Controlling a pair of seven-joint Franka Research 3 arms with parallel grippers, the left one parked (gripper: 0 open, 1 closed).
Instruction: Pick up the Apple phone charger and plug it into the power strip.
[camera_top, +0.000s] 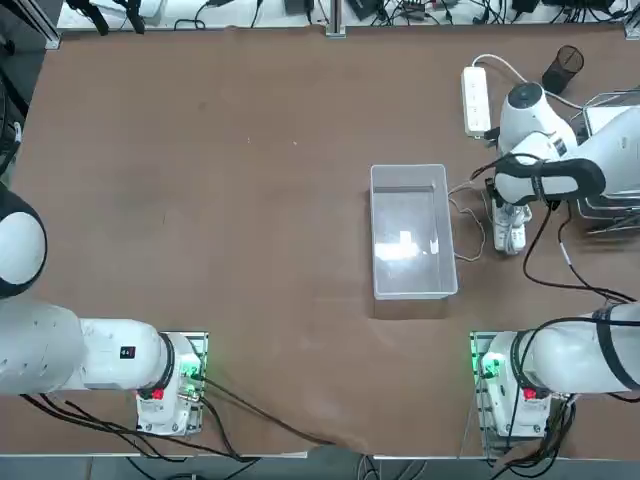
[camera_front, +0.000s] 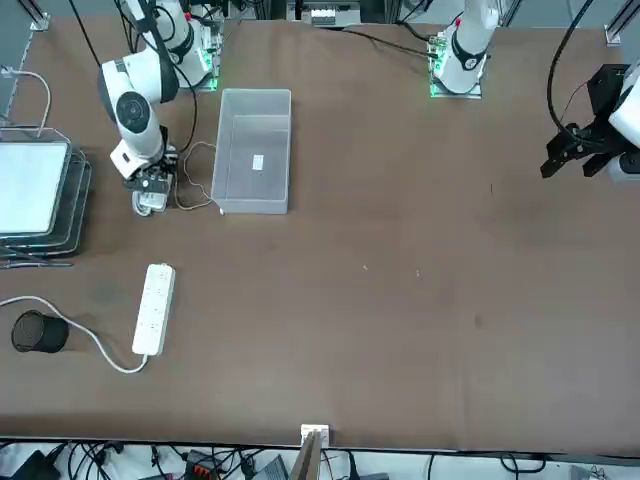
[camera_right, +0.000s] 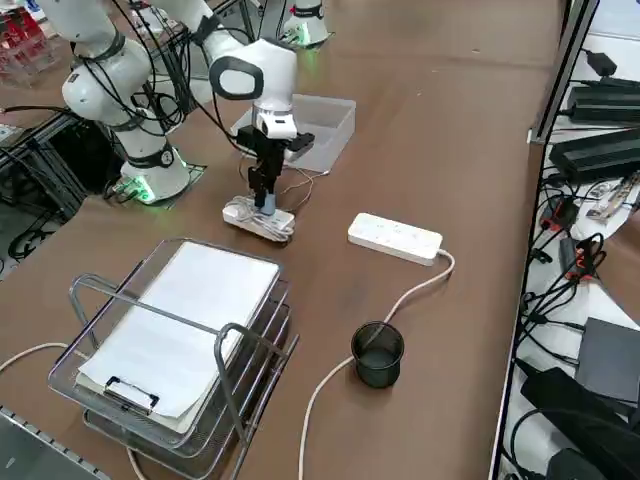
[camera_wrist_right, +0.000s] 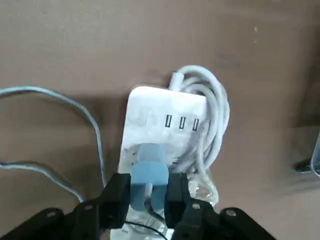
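Black fingers (camera_wrist_right: 116, 200) of my right gripper (camera_wrist_right: 149, 190) come first in my wrist view, closed against both sides of the Apple phone charger (camera_wrist_right: 150, 172), so I have it pinched between them. Just past it lies the shorter white strip (camera_wrist_right: 157, 112), with the charger over its face; whether the two touch, I can't tell. Its bundled cord (camera_wrist_right: 216, 117) crowds right up beside the charger, loops lying partly over that strip.

Thin white cable (camera_top: 480, 228) curls over the table between the shorter strip and the clear plastic bin (camera_top: 412, 235), which sits just beside it on the robot's left. On the other side stands the wire tray (camera_right: 200, 340), holding white paper and a clipboard (camera_right: 150, 395). Farther from the robot's bases than the shorter strip, apart from it, lies the power strip (camera_right: 395, 238), its thick white lead (camera_right: 318, 390) bending past the black mesh cup (camera_right: 378, 354).

My wrist view shows three narrow slots on the shorter strip and my grip on the charger; from overhead my own arm (camera_top: 560, 160) covers that grip. The side view shows the clipboard's black clip, which is out of frame overhead.
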